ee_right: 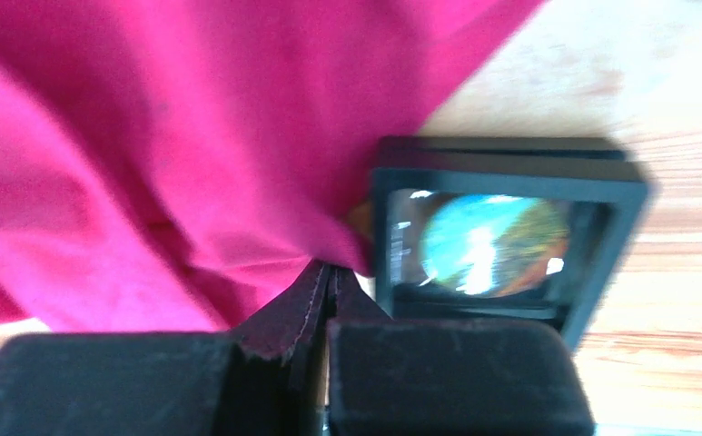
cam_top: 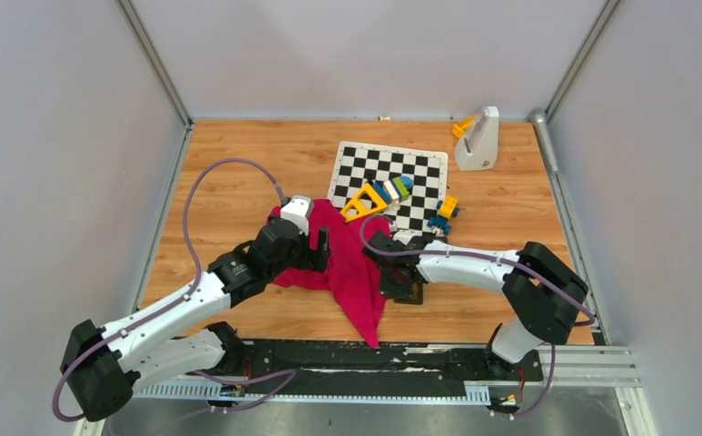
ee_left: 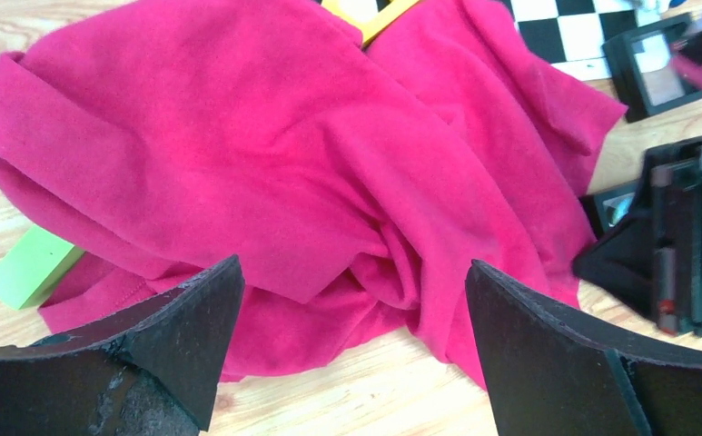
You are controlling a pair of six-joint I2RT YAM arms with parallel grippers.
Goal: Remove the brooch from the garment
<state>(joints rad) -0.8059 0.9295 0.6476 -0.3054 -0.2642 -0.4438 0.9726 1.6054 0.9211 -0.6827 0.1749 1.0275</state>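
The wooden table (cam_top: 238, 173) carries everything. On its middle lies the garment (cam_top: 351, 263), a crumpled magenta cloth with many folds. One narrow end of it runs toward the near edge, and its far edge covers part of a yellow triangle (cam_top: 362, 202).

The left arm (cam_top: 161, 318) rises from its base at the near left, bends at the elbow and reaches to the cloth from the left side. The left tool (ee_left: 351, 272) hangs well above the left-middle part of the garment. Its two dark fingers (ee_left: 174, 336) are spread wide and nothing is between them, so it is released.

The right arm (cam_top: 465, 265) goes up from the near right base, folds at the elbow and stretches its forearm flat to the left. The right tool (ee_right: 326, 286) is at the right edge of the garment, its fingers pressed together, clenched. The tips touch a fold of the cloth, but it cannot be told whether cloth is caught between them.

Behind the garment lies a chequered board (cam_top: 420, 168) with coloured blocks (cam_top: 397, 188) on it. A white stand (cam_top: 477, 141) is near the far right corner. Just beside the right tool sits a black square frame (ee_right: 510, 168) with a blurred, shiny round shape inside. A green block (ee_left: 31, 265) shows from under the left edge of the garment. The brooch cannot be picked out with certainty in any view.
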